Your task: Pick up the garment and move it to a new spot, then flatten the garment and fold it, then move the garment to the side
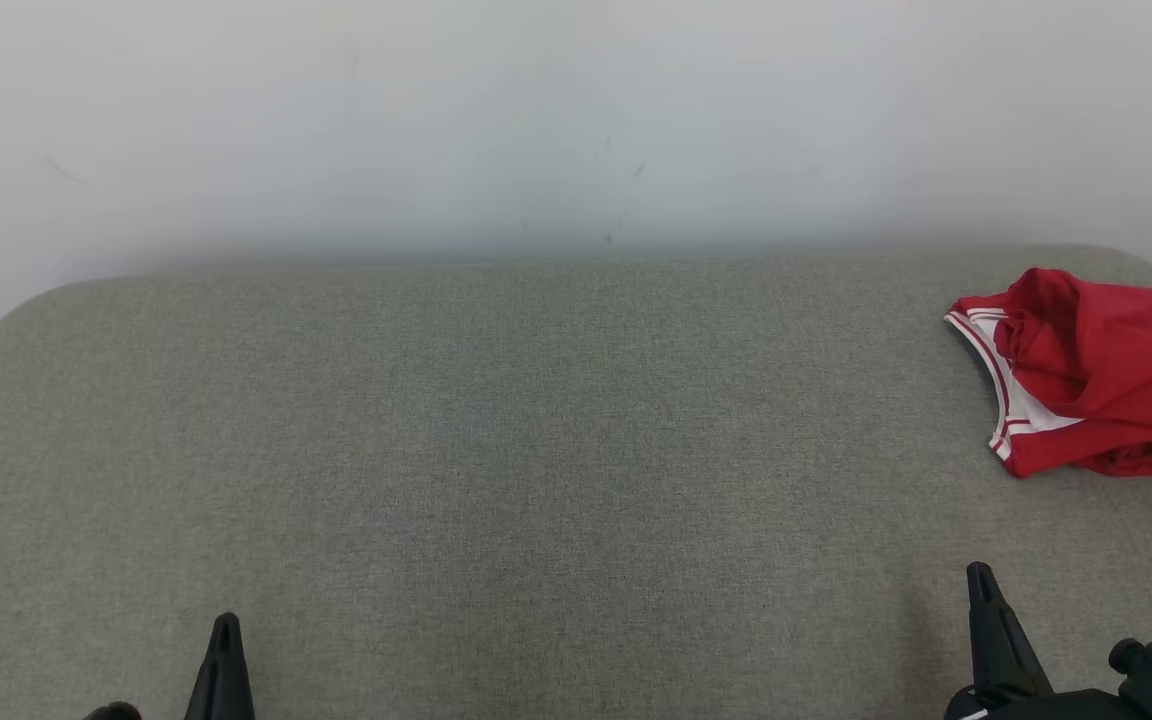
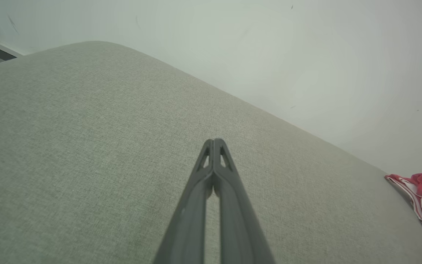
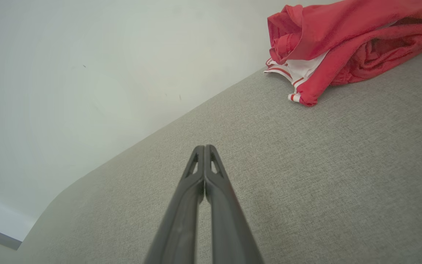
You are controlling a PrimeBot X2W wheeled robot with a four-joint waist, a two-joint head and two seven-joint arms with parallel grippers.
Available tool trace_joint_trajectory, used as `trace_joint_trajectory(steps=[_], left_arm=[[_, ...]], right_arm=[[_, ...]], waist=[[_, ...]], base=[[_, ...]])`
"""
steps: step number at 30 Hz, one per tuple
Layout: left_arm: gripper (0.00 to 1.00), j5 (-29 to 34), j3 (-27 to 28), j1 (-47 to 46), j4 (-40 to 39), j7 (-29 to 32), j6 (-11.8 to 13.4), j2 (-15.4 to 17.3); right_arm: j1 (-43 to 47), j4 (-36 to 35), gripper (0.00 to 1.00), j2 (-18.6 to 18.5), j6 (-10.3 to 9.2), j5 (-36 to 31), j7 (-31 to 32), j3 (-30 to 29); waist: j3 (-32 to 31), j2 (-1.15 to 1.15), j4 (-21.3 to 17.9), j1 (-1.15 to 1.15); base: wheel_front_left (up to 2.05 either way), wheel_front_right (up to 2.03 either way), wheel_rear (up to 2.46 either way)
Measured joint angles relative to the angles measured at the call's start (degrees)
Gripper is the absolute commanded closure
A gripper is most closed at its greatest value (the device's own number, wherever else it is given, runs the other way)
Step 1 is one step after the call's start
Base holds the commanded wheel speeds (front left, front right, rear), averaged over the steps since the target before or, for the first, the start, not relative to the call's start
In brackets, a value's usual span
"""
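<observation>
**One limp garment, far right, both pincers empty**

The garment (image 1: 1096,380) is a red jersey lying in a crumpled heap at the far right of the grey surface (image 1: 536,450), close to its back edge and the wall (image 1: 536,120). The head view's right border cuts part of it off. It is bunched into several overlapping folds, with white-and-red striped trim (image 1: 1001,400) showing along its left side.

It looks thin, soft and light, so it should carry no real load and cannot break. It will sag and drape as soon as it is lifted, though, and the cloth may be somewhat slick. A shallow pinch could slip off or catch only one layer. The better hold is probably the trimmed edge facing left, where the hem is thicker, or else the raised fold at the top of the heap. For flattening, two separate holds along one edge would likely serve best.

The left pincer (image 1: 226,625) is closed on nothing, fingers pressed together above bare surface, well apart from the garment. The right pincer (image 1: 979,572) is likewise closed and empty, nearer the garment but not touching it.

Count: one garment, two pincers, two fingers each.
</observation>
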Motion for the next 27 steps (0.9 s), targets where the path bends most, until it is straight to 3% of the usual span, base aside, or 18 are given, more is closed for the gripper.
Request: trace_joint_trajectory(steps=[27], left_arm=[[1.0,-23.07,1.26,-2.66,1.24,5.77,-1.03,0.0]], right_arm=[[-2.32,0.24,1.0,1.09,-0.01,20.53,5.94,-2.6]], waist=[[0.08,0.0,-0.06,0.0]], base=[[0.0,0.0,0.0]])
